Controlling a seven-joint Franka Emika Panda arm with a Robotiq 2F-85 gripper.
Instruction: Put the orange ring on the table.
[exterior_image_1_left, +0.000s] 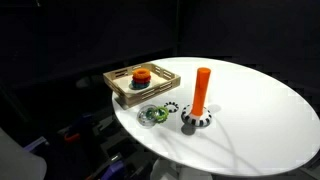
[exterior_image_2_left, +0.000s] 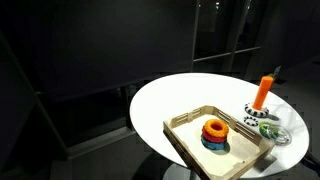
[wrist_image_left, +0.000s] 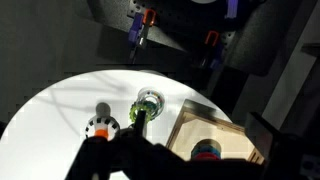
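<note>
Dark walls surround your white table (exterior_image_1_left: 260, 120). At the left in an exterior view, the wooden tray (exterior_image_1_left: 122, 95) holds a stack of rings, with the orange ring (exterior_image_1_left: 141, 71) on top. To its right come a green ring (exterior_image_1_left: 152, 115) and an upright orange post (exterior_image_1_left: 202, 90). Your pincer (wrist_image_left: 130, 152) shows only as a dark silhouette in the wrist view, so I cannot tell whether it is apart or together.

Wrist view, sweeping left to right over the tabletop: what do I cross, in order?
orange post on its black-and-white base → green ring → wooden tray → ring stack sitting inside that tray, partly cut off by the bottom edge of the picture.
</note>
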